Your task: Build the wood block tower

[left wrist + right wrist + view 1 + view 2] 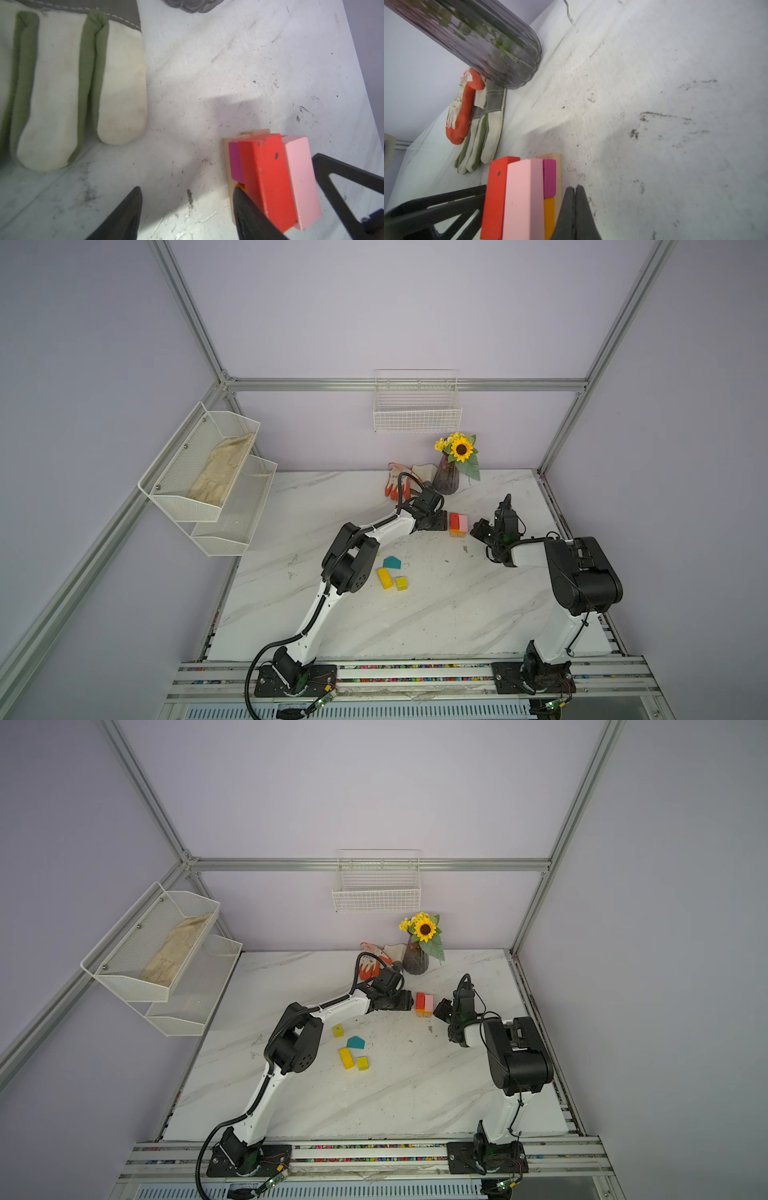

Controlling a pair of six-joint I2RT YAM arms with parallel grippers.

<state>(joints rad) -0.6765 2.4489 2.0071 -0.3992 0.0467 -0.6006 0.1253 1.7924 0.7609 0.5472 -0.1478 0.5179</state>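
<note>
BLOCK TOWER, MID-BUILD: The tower (458,525) is standing toward the far edge of the marble table (415,614), right of centre and just in front of the sunflower vase (446,480). A red bar (268,182) and a pink bar (299,178) are lying side by side on a magenta block (235,164) and an orange block (549,216), over a tan base (559,176).

I am judging the stack to be at risk from both sides. A sideways nudge from either arm could be sliding the top bars off or skewing the lower layers, and a wide swing could be knocking the vase.

The left gripper (187,189) is holding nothing; its jaws are standing partly open, and one finger (247,207) is seemingly resting against the tower's side by the orange block. The right gripper (575,192) is flanking the opposite side, jaws fully closed on nothing. Its tips are sitting just beside the tan base, and I cannot tell whether they are touching it.

The teal pentagon (391,562), a yellow bar (384,578) and a yellow cube (401,583) are waiting loose nearer the table's middle. Work gloves (399,485) are lying at the far edge.
</note>
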